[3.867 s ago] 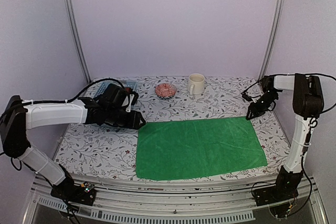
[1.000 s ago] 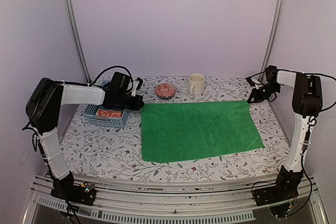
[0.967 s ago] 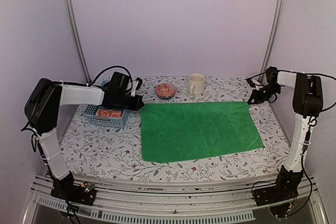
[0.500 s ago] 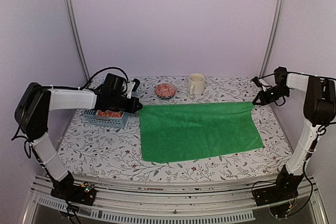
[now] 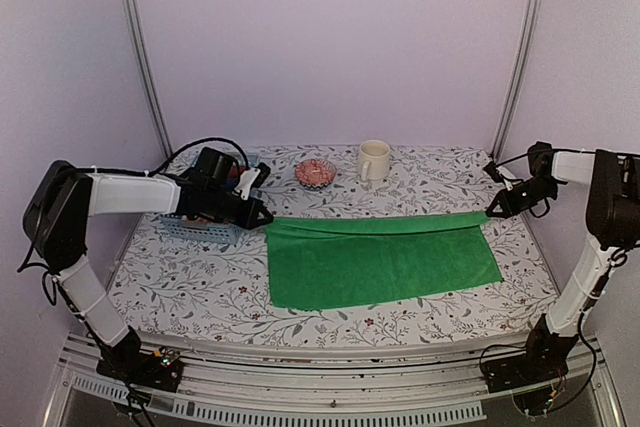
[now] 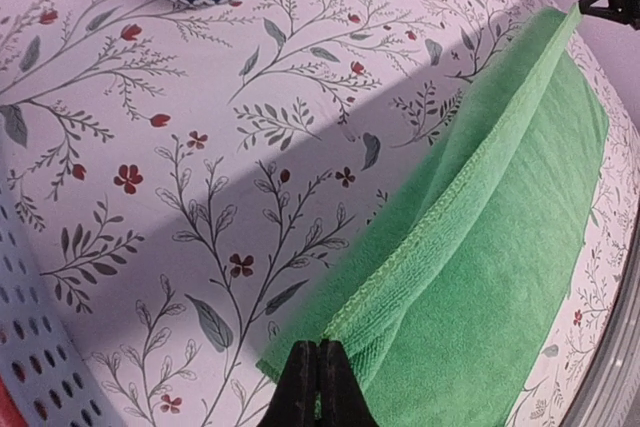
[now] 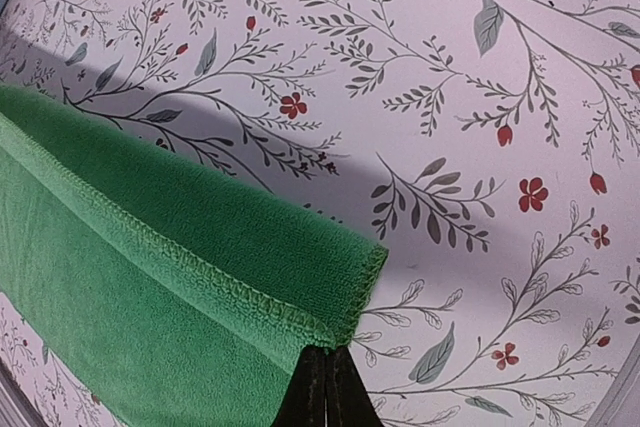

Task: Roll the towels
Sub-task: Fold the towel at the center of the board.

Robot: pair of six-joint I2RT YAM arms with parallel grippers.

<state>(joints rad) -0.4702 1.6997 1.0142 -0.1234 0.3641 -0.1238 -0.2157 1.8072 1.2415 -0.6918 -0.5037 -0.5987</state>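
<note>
A bright green towel [image 5: 385, 262] lies spread on the floral table, its far edge lifted and folded a little toward me. My left gripper [image 5: 266, 219] is shut on the towel's far left corner [image 6: 345, 332]. My right gripper [image 5: 489, 214] is shut on the far right corner [image 7: 345, 322]. Both wrist views show the stitched hem pinched between closed black fingertips, with the raised strip of cloth stretched between the two grippers [image 6: 500, 97]. An orange printed towel sits in the basket [image 5: 195, 227], mostly hidden behind the left arm.
A grey perforated basket stands at the left, under my left forearm. A red patterned bowl [image 5: 315, 171] and a cream mug [image 5: 373, 160] stand at the back of the table. Metal frame posts rise at both back corners.
Both grippers have drawn the towel's far edge up and toward the near side, so a narrow folded strip now lies over the towel's back part. The left arm has come lower.
</note>
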